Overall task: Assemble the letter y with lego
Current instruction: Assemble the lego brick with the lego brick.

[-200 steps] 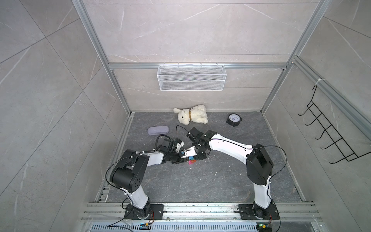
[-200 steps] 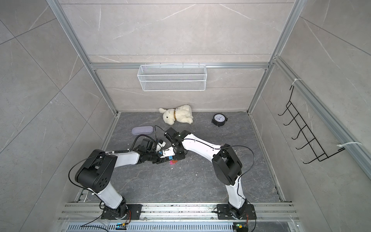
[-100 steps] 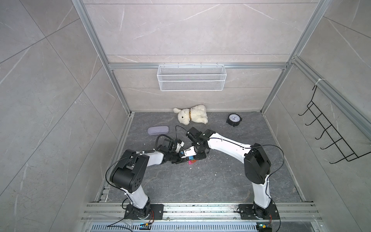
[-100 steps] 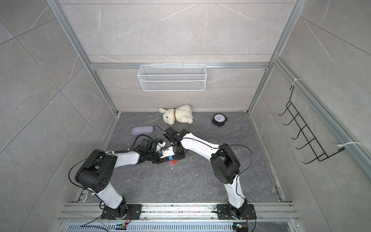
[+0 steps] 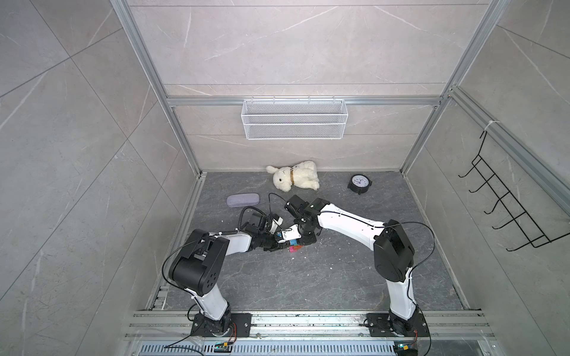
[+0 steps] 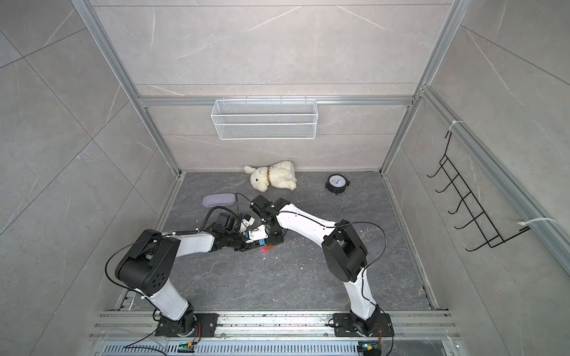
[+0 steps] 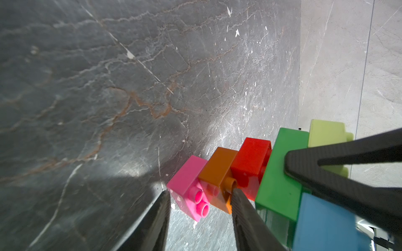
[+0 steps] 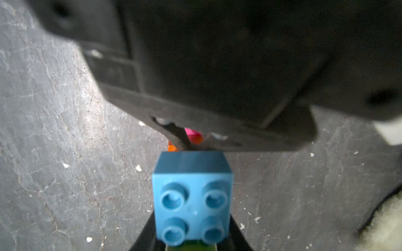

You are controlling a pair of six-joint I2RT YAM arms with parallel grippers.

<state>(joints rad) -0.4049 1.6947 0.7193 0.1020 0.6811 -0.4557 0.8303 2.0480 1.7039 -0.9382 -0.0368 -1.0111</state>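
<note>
I see no change: both jaws stay clamped on the letter y (image 7: 250, 165) (seemingly complete), 6 o'clock from the rabbit (image 5: 296, 178).

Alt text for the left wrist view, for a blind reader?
A lego letter y shows against the dark stone floor: pink-orange-red stem, green bar, yellow-green and blue arms. The left gripper is shut on the stem's pink-orange end; a finger of the right gripper lies between the arms.
</note>
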